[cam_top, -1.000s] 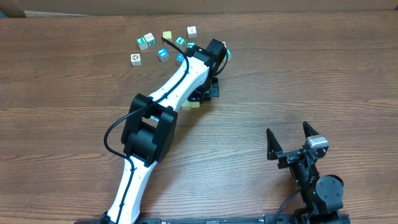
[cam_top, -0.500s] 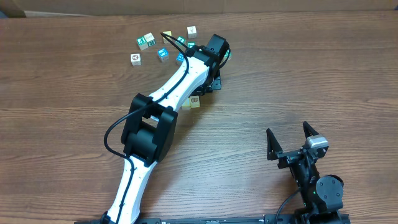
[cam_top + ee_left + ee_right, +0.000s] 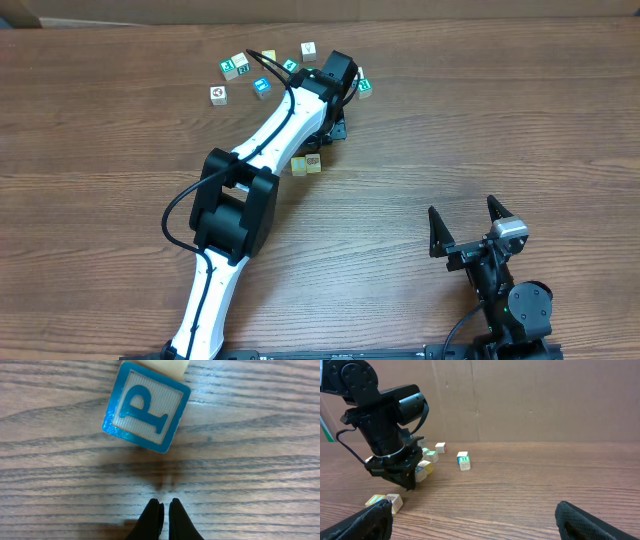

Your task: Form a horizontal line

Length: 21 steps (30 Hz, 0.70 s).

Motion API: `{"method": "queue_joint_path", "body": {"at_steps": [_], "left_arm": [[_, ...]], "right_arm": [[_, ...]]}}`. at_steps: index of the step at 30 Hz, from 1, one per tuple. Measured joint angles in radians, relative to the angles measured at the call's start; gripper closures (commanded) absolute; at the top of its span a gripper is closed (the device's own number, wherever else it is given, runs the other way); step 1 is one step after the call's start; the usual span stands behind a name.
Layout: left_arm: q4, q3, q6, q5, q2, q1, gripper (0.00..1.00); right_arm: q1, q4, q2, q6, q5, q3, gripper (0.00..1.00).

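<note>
Scene: Two arms work a wooden surface strewn with small lettered cubes.

Change: Within the last second the left arm swings its wrist away from the horizontal line and out towards the loose cubes at the far edge. The line was half covered by the wrist and now lies in the open.

Meaning for the task: The latest placement looks finished, and the arm appears to be going for another piece. Only two members show: a yellow-green cube and a cream cube, touching side by side. Whether more sit beneath the arm cannot be told.

Where the line lies: On the surface at the edge of the left arm's white link, nearer the robot than the scatter and apart from it.

Left fingers: Clenched tip to tip with barely a slit between them, holding nothing. They hang over bare wood, just short of a blue "P" cube that lies askew with a cream block behind it. They touch neither.

Right fingers: Spread wide and empty, parked near the robot's own edge, well apart from every cube.

Next move: In all likelihood the left fingers must part before they can straddle a cube.
</note>
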Motion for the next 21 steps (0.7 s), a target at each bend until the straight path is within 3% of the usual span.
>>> {"method": "queue_joint_path", "body": {"at_steps": [21], "left_arm": [[-0.073,0.000,0.000,0.023,0.000,0.000,0.96]], "right_arm": [[0.000,0.000,0.000,0.000,0.000,0.000,0.00]]}}
